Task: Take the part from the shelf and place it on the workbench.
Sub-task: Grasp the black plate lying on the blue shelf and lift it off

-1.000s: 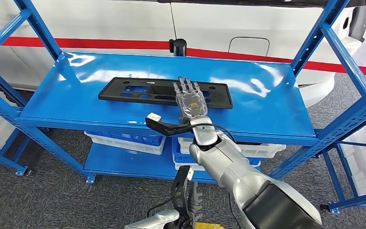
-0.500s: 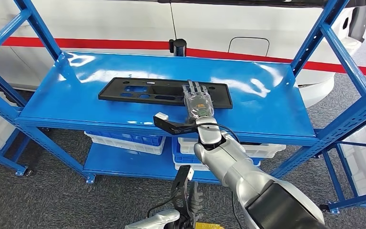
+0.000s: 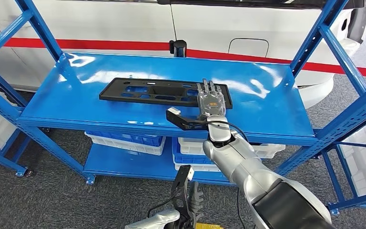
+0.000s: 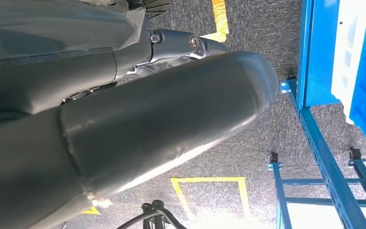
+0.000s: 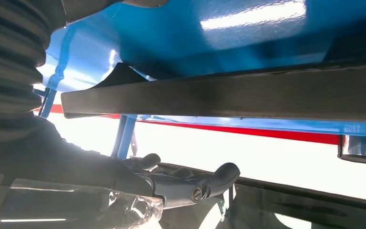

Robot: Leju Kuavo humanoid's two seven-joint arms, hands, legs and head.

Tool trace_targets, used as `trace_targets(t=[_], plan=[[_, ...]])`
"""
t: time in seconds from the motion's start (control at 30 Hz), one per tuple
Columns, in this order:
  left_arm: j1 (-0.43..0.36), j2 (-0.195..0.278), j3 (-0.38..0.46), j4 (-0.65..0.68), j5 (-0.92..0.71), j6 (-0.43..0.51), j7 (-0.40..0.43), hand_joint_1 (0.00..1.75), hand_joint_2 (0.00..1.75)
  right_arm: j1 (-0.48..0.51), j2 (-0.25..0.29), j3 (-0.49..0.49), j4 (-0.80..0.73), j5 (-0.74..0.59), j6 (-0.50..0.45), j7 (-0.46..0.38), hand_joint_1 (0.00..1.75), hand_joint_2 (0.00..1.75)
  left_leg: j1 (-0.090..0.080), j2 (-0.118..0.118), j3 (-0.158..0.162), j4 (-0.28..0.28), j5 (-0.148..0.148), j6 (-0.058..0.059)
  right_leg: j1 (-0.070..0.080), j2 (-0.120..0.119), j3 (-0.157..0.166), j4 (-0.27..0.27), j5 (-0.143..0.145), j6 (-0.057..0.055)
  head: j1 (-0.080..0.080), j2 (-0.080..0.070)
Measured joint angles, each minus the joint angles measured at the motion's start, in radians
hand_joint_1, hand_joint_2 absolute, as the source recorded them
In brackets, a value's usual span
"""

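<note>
A long, flat black plastic part (image 3: 147,91) with several cut-outs lies on the top board of the blue shelf (image 3: 267,95). My right hand (image 3: 211,101) reaches in over the part's right end with its fingers stretched out flat and apart, holding nothing. In the right wrist view the part (image 5: 219,100) shows as a dark bar beyond the right hand (image 5: 124,186) with its spread fingers (image 5: 219,176). My left hand (image 3: 191,199) hangs low by my body, well below the shelf, with nothing in it; the left wrist view shows its thick grey thumb (image 4: 162,124).
Blue uprights (image 3: 324,43) frame the shelf at both sides. White and blue bins (image 3: 124,140) stand on the lower board. A white vehicle is close behind, with a red barrier belt in front of it. Grey carpet floor with yellow tape marks (image 4: 209,195) lies below.
My right hand has slid to the right along the part, from near its middle to its right end. The part and the left hand have not moved.
</note>
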Motion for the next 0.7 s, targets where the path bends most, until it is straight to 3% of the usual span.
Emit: trace_targets(t=[0.3,0.43,0.7], plan=[[-0.002,0.0,-0.008,0.0,0.0,0.0,0.005,0.0,0.0,0.0,-0.016,-0.009,0.0,-0.007,0.0,0.012,0.01,1.75,0.0,0.0,0.002,0.0,0.0,0.0,0.0,0.0,0.002,0.0,0.0,0.0,0.0,0.0],[-0.003,0.0,-0.013,-0.002,-0.001,0.001,0.007,0.0,0.0,0.003,-0.026,-0.023,0.0,-0.019,0.006,0.01,1.75,1.75,0.0,0.0,0.003,0.0,0.0,0.0,0.0,0.0,0.003,0.0,0.0,0.0,0.0,0.0],[-0.003,0.0,-0.016,-0.006,-0.001,0.004,0.009,0.0,0.0,0.016,-0.041,-0.066,0.001,-0.044,0.003,-0.022,1.75,1.75,0.0,0.0,0.003,0.0,0.0,0.0,0.0,0.0,0.003,0.0,0.0,0.0,0.0,0.0]])
